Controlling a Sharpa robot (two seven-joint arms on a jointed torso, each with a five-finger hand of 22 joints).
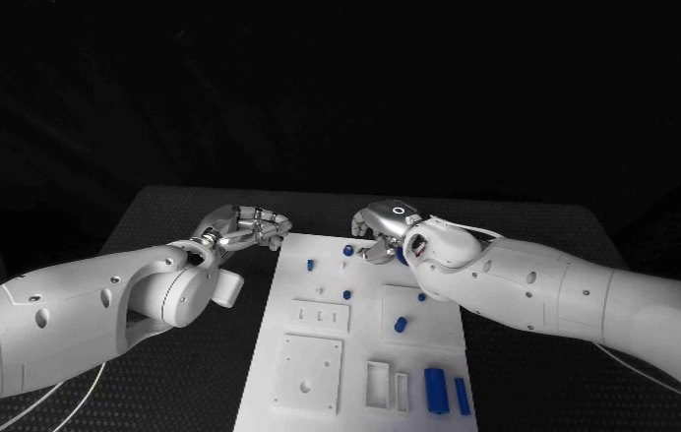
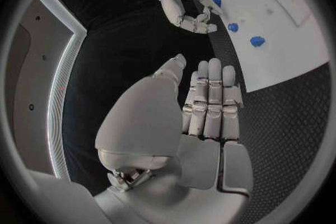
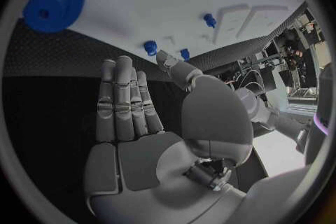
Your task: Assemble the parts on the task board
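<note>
The flat white rectangular task board (image 1: 315,373) lies in the middle of the black table (image 1: 185,373), with small blue plastic parts (image 1: 401,325) scattered over it: pegs standing toward its far end and longer blue blocks (image 1: 436,390) lying near its close right corner. The left silver hand (image 1: 244,229) hovers just off the board's far left corner, its fingers partly curled toward the thumb, holding nothing. The right silver hand (image 1: 386,227) hangs over the board's far edge beside a blue toothed gear (image 3: 55,0), fingers likewise partly curled and empty.
</note>
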